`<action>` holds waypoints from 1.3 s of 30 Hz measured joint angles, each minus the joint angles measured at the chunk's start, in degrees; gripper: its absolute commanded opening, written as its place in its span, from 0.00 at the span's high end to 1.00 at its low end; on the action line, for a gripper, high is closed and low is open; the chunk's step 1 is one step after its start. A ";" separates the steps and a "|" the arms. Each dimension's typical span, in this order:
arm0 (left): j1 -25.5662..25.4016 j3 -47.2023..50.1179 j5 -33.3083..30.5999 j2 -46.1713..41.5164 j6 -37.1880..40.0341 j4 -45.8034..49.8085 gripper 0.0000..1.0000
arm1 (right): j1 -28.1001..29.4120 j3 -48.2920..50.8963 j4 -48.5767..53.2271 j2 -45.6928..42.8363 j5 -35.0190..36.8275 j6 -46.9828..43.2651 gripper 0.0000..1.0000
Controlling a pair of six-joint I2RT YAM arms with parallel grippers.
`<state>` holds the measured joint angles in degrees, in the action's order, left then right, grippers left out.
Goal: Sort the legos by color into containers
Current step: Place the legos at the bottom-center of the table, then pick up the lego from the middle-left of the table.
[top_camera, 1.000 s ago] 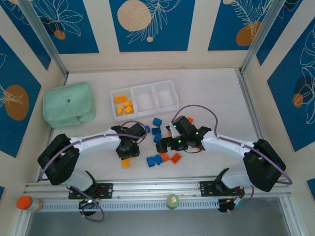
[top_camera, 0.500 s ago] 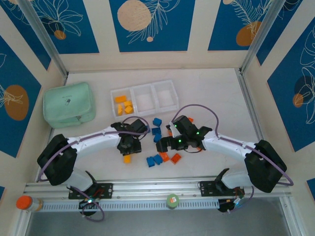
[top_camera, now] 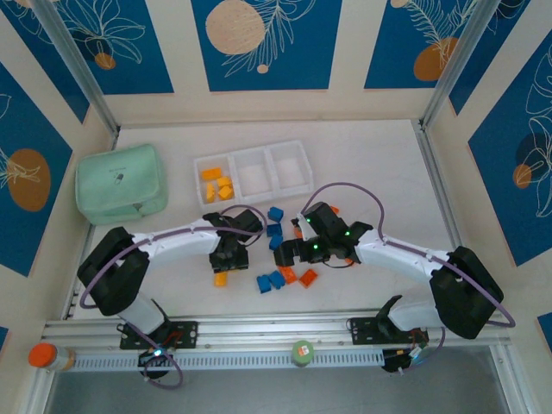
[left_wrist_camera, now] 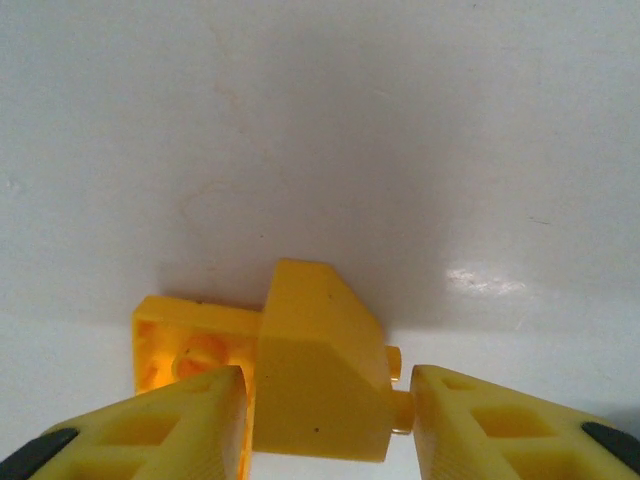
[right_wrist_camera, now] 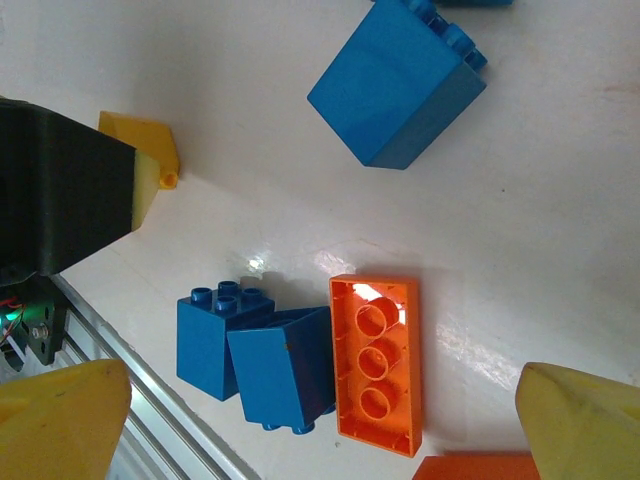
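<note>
White table holds legos between blue-patterned walls.

One tray, three compartments, one green pouch, two arms

We see a mint-green fabric pouch lying flat at the far left of the white tabletop, zipped along its edge, with a small dark tag on top. Around the tabletop stand cream walls with blue panels printed with white leaves and tan or orange discs. Two slanted metal posts run down into the far corners. Along the near edge lies a silver slotted rail. On it we note a small round green item, and at its left end an orange-capped container.
</note>
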<state>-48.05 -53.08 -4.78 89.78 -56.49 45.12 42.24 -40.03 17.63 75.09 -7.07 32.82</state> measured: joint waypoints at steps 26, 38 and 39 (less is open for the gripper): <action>-0.13 -1.73 -0.22 -0.02 0.28 0.83 0.63 | -0.37 0.00 -0.02 -0.52 0.00 -0.02 0.01; 1.66 -8.35 -3.04 -1.64 4.96 5.07 0.63 | -1.40 -3.52 1.70 -0.63 0.02 -1.86 0.01; 2.60 -9.27 -3.19 -1.64 5.88 5.33 0.63 | -1.62 -4.04 1.75 -0.63 0.00 -2.08 0.01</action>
<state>-45.45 -62.35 -7.97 88.14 -50.61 50.46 40.62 -44.07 19.38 74.46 -7.07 30.74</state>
